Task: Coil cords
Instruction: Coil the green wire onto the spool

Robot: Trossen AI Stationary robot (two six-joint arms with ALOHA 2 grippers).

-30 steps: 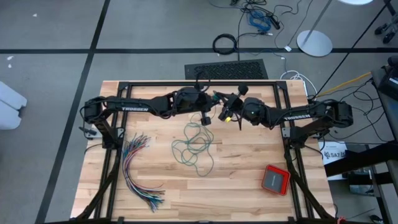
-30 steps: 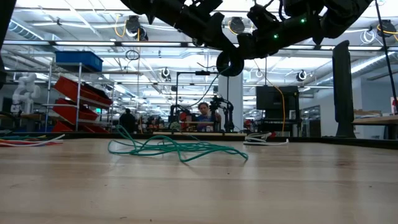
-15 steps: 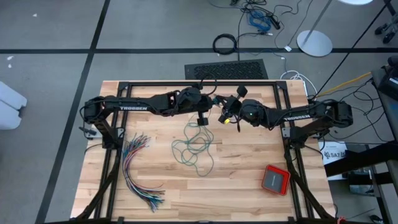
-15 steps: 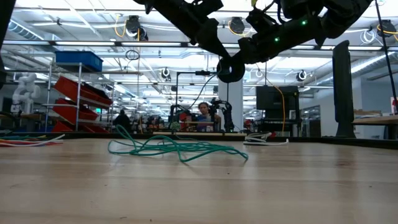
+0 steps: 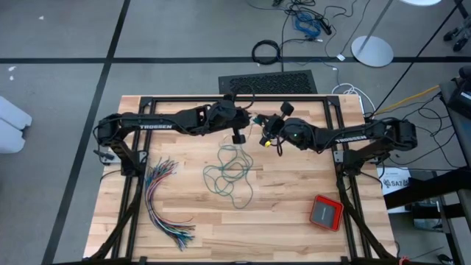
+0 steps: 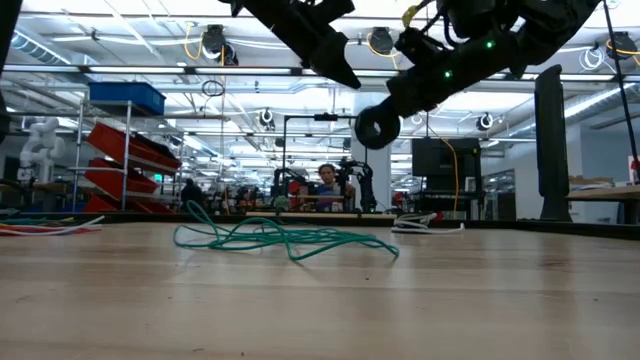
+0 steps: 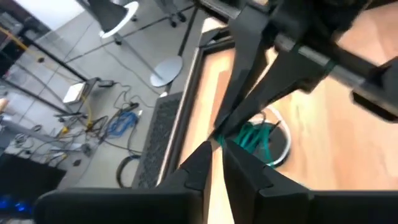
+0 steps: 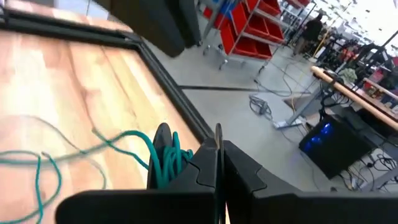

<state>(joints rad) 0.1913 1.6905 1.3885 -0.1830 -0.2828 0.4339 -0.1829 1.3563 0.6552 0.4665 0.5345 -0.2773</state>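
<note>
Both arms meet high over the far middle of the table (image 5: 294, 206), with the step in hand looking like the winding of the teal-green cord (image 5: 229, 173). Most of that cord lies loose on the wood, a slack tangle just toward 6 o'clock of the two grippers in the high view and spread flat across the board in the low view (image 6: 280, 238). The right gripper (image 5: 269, 133) has its fingers pressed fully together on a small bunch of teal loops, seen right beside its fingertips in its own wrist view (image 8: 163, 163). The left gripper (image 5: 238, 137) sits just toward 9 o'clock of it, its fingers only a narrow slit apart; whether a strand runs between them cannot be told. From the left wrist view, the teal bunch (image 7: 256, 138) shows close beyond that gripper's tips. The black cord with the white tail cannot be picked out here. Next, by my judgement, 1 arm must keep the bunch pinched while the other draws up more slack from the table and lays it round as another loop, without tugging the tangle tight.
</note>
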